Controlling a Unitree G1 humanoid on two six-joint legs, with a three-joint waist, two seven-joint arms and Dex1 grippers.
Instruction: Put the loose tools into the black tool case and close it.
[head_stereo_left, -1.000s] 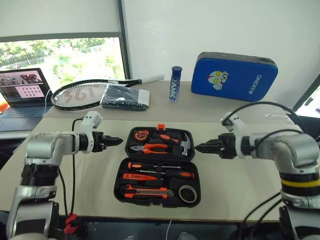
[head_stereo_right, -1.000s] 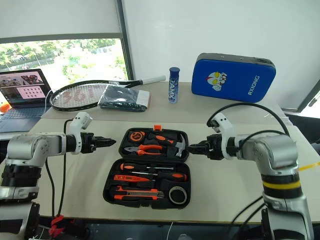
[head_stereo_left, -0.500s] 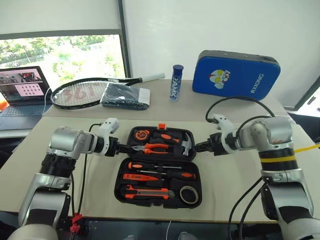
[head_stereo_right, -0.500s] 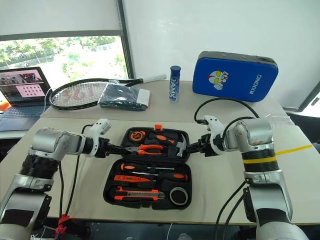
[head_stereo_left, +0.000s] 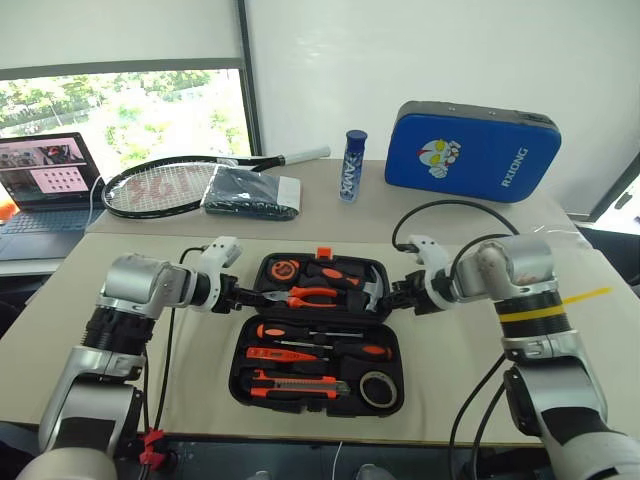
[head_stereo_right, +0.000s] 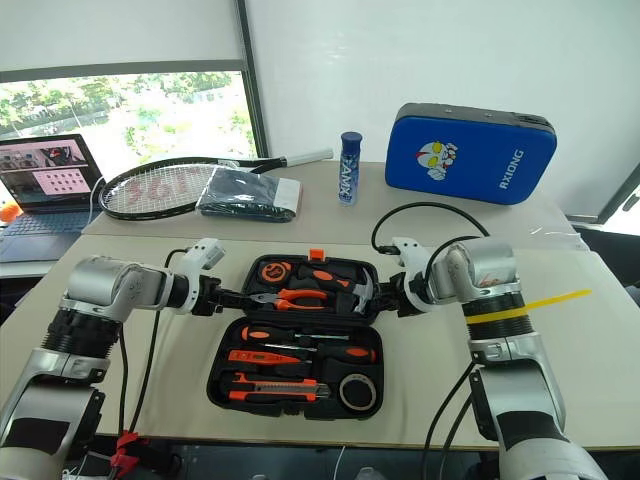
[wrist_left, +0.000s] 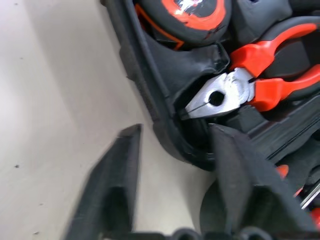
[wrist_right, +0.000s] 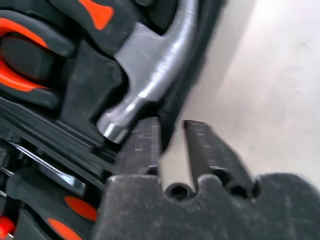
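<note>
black tool case (head_stereo_left: 316, 335) lies open at table centre. near half: utility knife (head_stereo_left: 296, 384), tape roll (head_stereo_left: 376, 388), three screwdrivers (head_stereo_left: 310, 343), all seated. far half: pliers, tape measure, hammer, one each. left gripper (head_stereo_left: 243, 293) straddles the lid's left rim, narrowly parted; right gripper (head_stereo_left: 394, 294) straddles the right rim. closing remains.

White letters reading "RXIONG" are running up the right side of the blue padded case (head_stereo_left: 468, 150) leaning against the wall, next to a cartoon figure printed on its front. White lettering is also running down the blue bottle (head_stereo_left: 350, 167) standing on the far table; it looks like "ANMX", though it is too small to be sure. The laptop screen (head_stereo_left: 45, 166) is showing pictures, but nothing there is reading clearly.
</note>
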